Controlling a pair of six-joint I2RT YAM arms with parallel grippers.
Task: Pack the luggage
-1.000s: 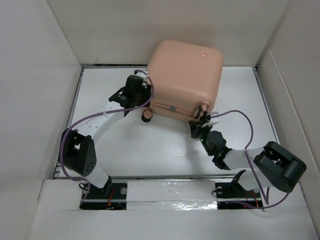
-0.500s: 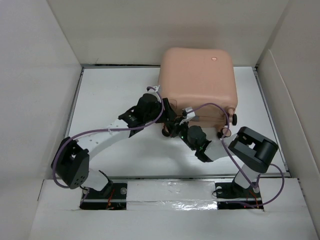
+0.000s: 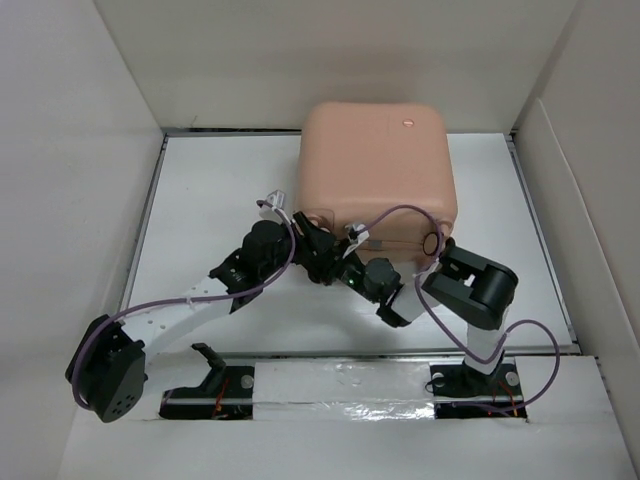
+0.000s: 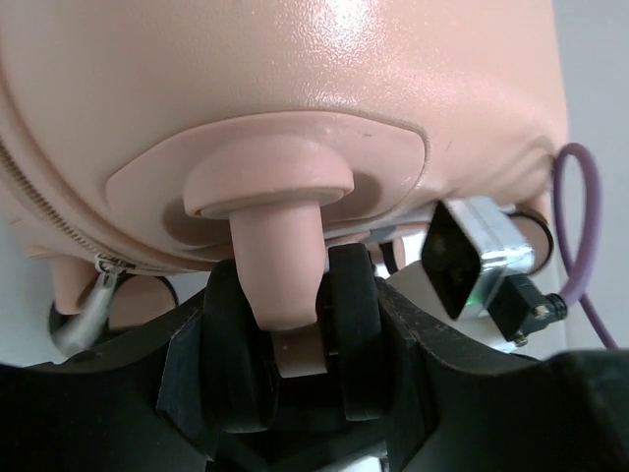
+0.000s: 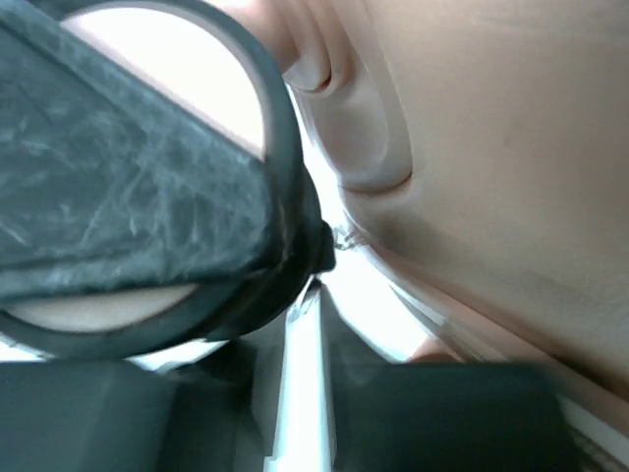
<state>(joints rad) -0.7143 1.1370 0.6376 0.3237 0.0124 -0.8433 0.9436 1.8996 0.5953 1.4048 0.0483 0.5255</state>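
The luggage (image 3: 375,165) is a closed peach-pink suitcase at the back of the table, logo dot (image 3: 407,124) on top. My left gripper (image 3: 318,250) is at its near left corner. In the left wrist view the left gripper (image 4: 293,344) is shut on a caster wheel (image 4: 354,324) under the shell (image 4: 295,79), the pink stem running down between the fingers. My right gripper (image 3: 352,262) is close beside it. In the right wrist view the right gripper (image 5: 300,393) is blurred, with only a thin slit between the fingers and nothing seen in it. The wheel (image 5: 177,49) and shell (image 5: 491,147) fill that view.
Another caster wheel (image 3: 432,243) shows at the luggage's near right corner, by the right arm's elbow (image 3: 470,285). White walls (image 3: 80,200) enclose the table on three sides. Purple cables (image 3: 400,215) loop over both arms.
The luggage has shifted back to the left. Both grippers moved left with it and now sit together at its near left corner. The left arm's elbow swung down and left.
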